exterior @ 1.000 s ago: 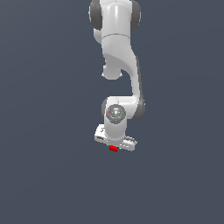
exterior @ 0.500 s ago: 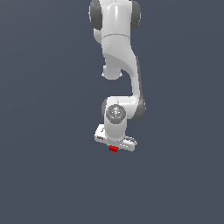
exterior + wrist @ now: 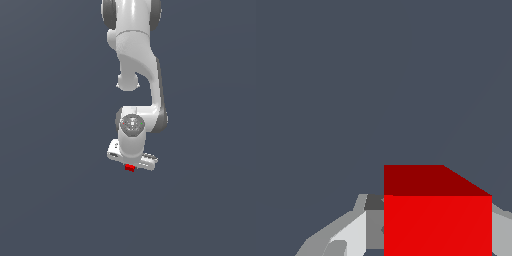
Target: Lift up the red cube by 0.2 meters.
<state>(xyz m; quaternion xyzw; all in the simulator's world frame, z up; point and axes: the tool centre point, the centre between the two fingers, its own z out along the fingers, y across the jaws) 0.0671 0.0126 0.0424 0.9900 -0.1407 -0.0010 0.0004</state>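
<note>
The red cube (image 3: 130,168) is a tiny bright red block just under the white hand of the arm in the exterior view. My gripper (image 3: 130,170) points down and its fingers are mostly hidden behind the hand. In the wrist view the red cube (image 3: 437,220) fills the space between the two grey fingers (image 3: 353,232), which press against its sides. The gripper (image 3: 431,240) is shut on the cube. Whether the cube touches the floor cannot be told.
The plain dark grey floor (image 3: 60,200) surrounds the arm on all sides. The white arm (image 3: 135,60) rises from the hand to the top edge of the exterior view. No other objects show.
</note>
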